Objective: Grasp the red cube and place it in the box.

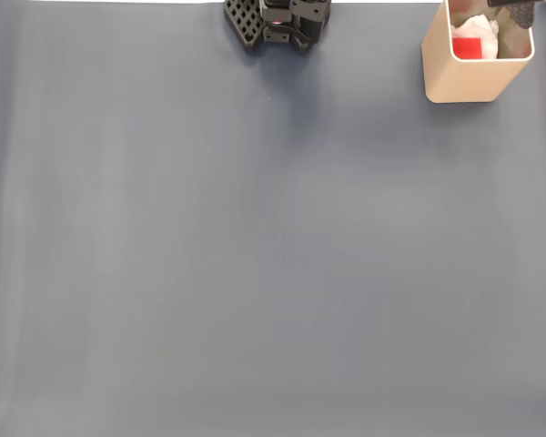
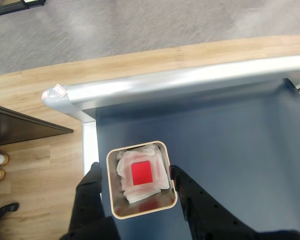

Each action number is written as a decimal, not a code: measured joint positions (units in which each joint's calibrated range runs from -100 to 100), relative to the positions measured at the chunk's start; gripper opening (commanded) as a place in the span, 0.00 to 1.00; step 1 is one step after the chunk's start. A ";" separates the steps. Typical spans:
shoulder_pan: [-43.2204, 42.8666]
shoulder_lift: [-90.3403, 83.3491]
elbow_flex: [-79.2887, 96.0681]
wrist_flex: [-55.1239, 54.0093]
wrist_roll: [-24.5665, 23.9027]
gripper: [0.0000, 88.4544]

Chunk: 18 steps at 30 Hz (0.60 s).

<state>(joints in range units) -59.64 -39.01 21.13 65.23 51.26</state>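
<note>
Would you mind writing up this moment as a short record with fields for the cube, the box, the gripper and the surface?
red cube: inside the box, lying on crumpled white material, red top face showing
box: tan, upright, near the far right corner of the mat in the fixed view
gripper: open, above the box, one finger either side of it in the wrist view
surface: dark blue-grey mat
task state: cube appears placed

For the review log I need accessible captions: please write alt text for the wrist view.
Seen from directly above, the red cube lies inside the tan box on crumpled white padding, with the open gripper spread so one black finger is on either side of the box. The box stands on a dark blue mat near a metal table edge, with wood flooring beyond.
</note>
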 measured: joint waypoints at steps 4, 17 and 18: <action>0.08 0.00 0.00 0.00 0.00 0.16; 5.71 0.00 0.00 -0.89 0.00 0.00; 6.39 0.00 0.00 -1.14 0.00 0.00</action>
<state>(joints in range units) -53.25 -39.01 21.13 64.09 51.26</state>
